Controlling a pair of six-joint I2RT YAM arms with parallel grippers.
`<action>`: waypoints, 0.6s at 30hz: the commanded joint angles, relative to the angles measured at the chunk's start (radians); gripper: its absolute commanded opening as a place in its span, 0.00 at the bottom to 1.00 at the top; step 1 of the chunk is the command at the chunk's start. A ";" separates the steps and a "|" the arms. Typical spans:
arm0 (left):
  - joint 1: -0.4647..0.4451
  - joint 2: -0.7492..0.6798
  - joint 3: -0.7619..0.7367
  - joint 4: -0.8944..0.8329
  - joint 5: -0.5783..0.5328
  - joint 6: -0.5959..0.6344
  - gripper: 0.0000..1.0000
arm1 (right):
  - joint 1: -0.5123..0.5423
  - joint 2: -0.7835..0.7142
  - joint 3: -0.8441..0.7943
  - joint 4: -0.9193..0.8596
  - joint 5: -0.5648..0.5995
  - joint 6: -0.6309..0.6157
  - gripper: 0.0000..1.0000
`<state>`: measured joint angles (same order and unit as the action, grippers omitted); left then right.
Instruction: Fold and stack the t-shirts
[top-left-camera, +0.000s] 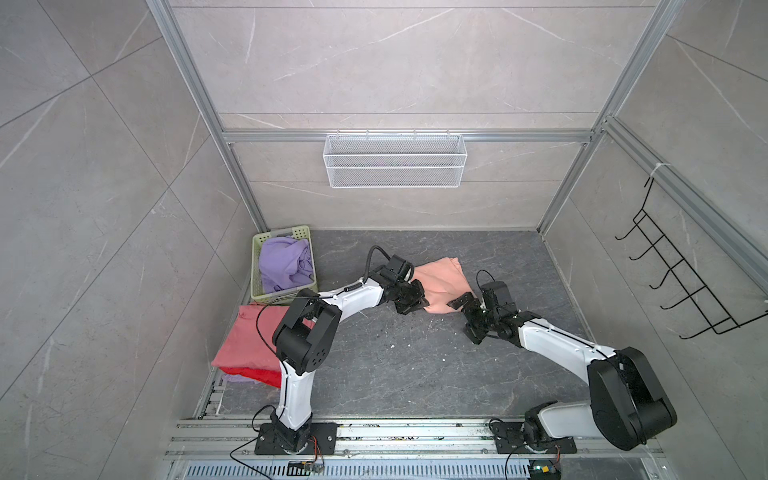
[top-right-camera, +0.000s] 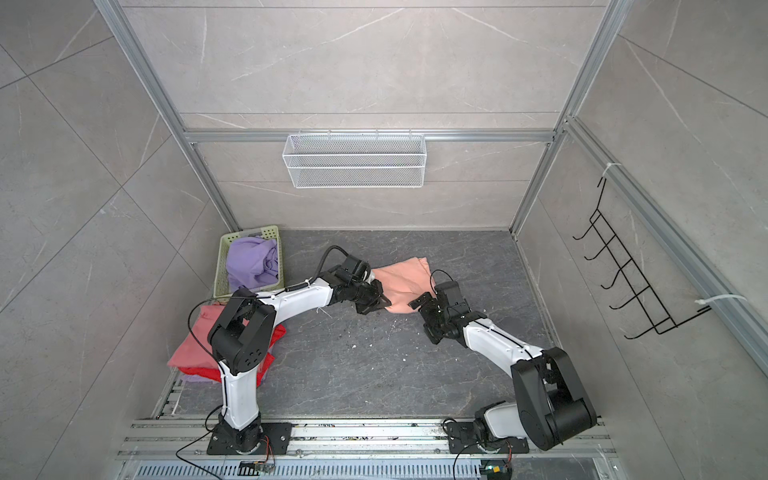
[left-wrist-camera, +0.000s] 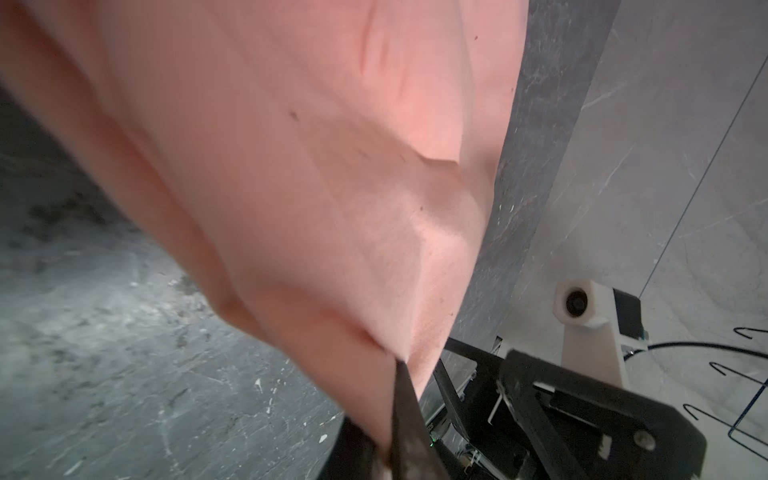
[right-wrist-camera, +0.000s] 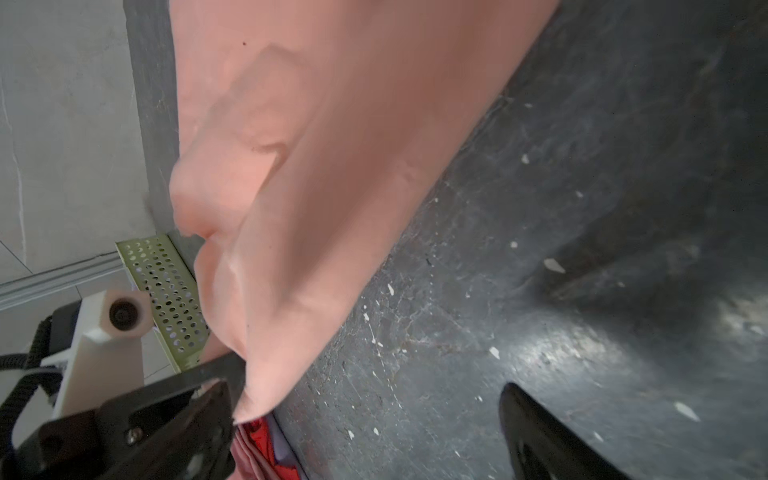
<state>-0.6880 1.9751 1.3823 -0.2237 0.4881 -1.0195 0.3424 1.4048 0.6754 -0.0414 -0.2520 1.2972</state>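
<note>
Counter (top-left-camera: 395, 374) lying open mid-front
Green perforated basket (top-left-camera: 257, 270) and stacked t-shirts (top-left-camera: 245, 340) are crowding its left edge.

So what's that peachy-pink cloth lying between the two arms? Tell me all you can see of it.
The peach-pink t-shirt is soft, matte cloth, folded into a rough rectangle with a few shallow creases; no print shows. It lies slanted on the dark gray table, toward the back middle. The left gripper is shut on its near edge, pinching the cloth into a peak there. The right gripper stands open close beside its near right corner; whether it touches cannot be told.
</note>
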 joint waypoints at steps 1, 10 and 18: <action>-0.023 -0.070 0.002 -0.009 0.033 -0.019 0.08 | 0.018 0.045 0.011 0.165 0.040 0.088 0.99; -0.060 -0.125 -0.033 -0.021 0.046 -0.025 0.09 | 0.073 0.184 0.042 0.256 0.040 0.147 0.97; -0.076 -0.266 -0.163 -0.111 0.002 0.010 0.57 | 0.110 0.141 0.053 0.100 0.118 0.139 0.26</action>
<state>-0.7547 1.8202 1.2728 -0.2756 0.4988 -1.0302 0.4473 1.5864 0.7063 0.1417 -0.1856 1.4368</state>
